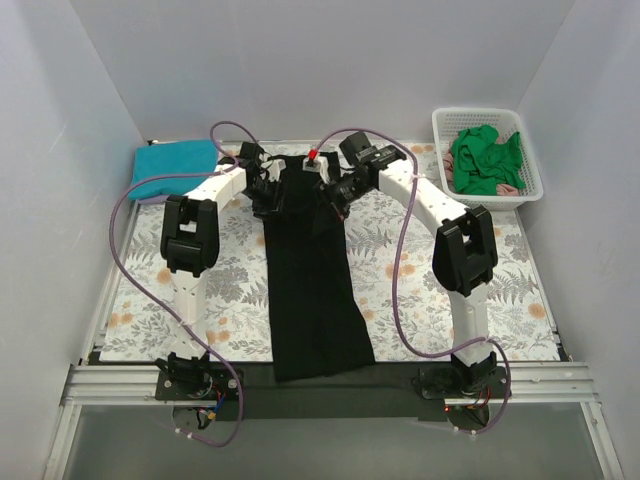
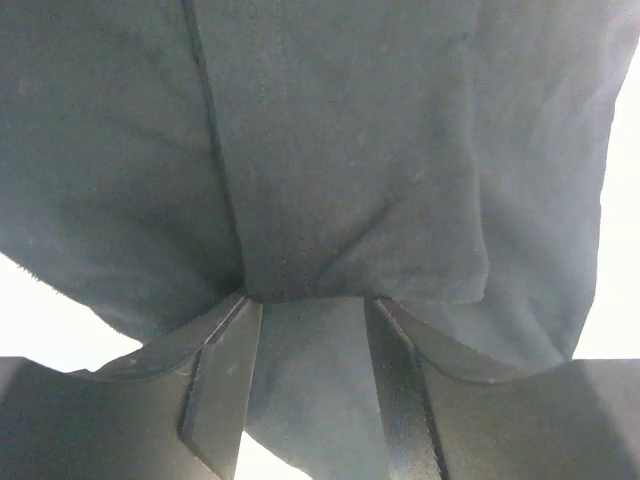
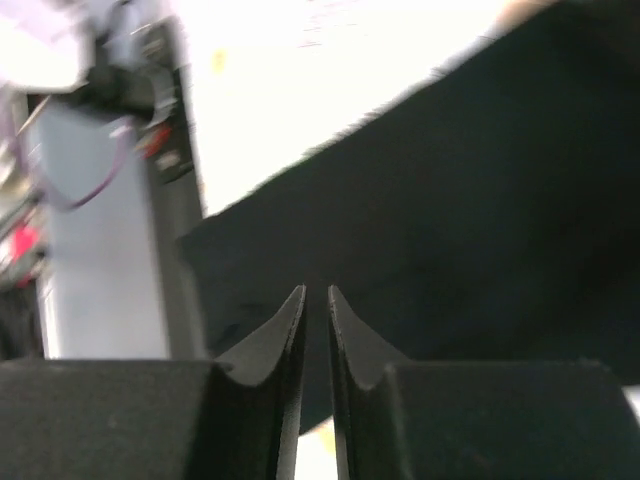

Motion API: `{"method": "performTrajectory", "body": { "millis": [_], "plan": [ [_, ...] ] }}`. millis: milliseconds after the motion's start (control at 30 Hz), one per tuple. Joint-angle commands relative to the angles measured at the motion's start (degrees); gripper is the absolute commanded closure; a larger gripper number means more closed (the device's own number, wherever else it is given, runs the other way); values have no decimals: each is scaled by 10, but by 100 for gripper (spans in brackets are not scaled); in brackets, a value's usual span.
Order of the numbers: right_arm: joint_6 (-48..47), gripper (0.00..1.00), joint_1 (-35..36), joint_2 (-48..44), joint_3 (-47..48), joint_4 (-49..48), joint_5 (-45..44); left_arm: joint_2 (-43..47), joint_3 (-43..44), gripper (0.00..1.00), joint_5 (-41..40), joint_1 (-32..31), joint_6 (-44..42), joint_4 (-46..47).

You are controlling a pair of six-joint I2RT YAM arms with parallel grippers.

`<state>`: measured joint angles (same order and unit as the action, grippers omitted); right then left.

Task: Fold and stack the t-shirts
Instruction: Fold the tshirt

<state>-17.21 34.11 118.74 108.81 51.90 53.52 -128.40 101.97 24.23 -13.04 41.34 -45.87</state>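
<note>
A large black t-shirt [image 1: 315, 290] lies as a long narrow strip down the middle of the table, from the far end to the near edge. Both grippers are at its far end. My left gripper [image 1: 268, 190] is part open over the black cloth [image 2: 400, 150], which lies flat between its fingers [image 2: 312, 300]. Over the other far corner, my right gripper [image 1: 335, 195] has its jaws nearly together [image 3: 315, 290] with nothing between them. A folded teal t-shirt [image 1: 175, 165] lies at the far left.
A white lattice basket [image 1: 440, 150] at the far right holds crumpled green t-shirts [image 1: 485, 160]. A small red-topped object [image 1: 312, 154] is part of my right gripper. The fern-print cover [image 1: 400, 300] spans the table, and white walls close in three sides.
</note>
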Motion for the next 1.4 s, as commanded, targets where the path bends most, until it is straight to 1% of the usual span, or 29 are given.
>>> {"method": "performTrajectory", "body": {
  "millis": [0,33,200,233,300,333,400,533,600,667,833,1033,1100,1133,1267,1367],
  "plan": [
    [59,81,-25,20,29,-43,-70,-33,50,55,-6,-6,-13,-26],
    [79,81,-33,29,32,-70,-104,-54,74,55,-5,-8,-15,-31],
    [98,82,-63,73,81,-112,-181,-113,156,56,4,-16,-8,-42],
    [97,83,-65,92,91,-116,-213,-123,176,56,3,-16,-5,-40],
    [90,84,-68,112,120,-127,-236,-125,189,56,4,-16,2,-34],
    [90,84,-68,130,130,-128,-262,-118,191,55,7,-14,5,-32],
    [89,85,-72,148,145,-132,-284,-89,184,52,13,-12,7,-25],
    [97,85,-77,146,125,-150,-293,-28,150,48,24,-8,0,-19],
    [104,85,-77,135,93,-173,-297,-1,112,47,31,-8,0,-20],
    [104,85,-77,134,82,-182,-299,10,70,46,38,-8,1,-21],
    [110,86,-78,159,84,-196,-304,15,10,46,40,-8,-4,-3],
    [111,87,-79,192,92,-210,-317,-16,16,47,41,-8,-3,-1],
    [114,89,-82,213,108,-212,-328,-32,24,47,35,-7,-4,-1],
    [119,91,-88,221,115,-213,-332,-39,37,47,34,-7,-5,-4],
    [150,91,-107,264,156,-225,-317,-80,76,47,43,-7,-3,-18],
    [149,91,-110,283,186,-232,-314,-98,99,47,51,-5,3,-20]
  ]
}}
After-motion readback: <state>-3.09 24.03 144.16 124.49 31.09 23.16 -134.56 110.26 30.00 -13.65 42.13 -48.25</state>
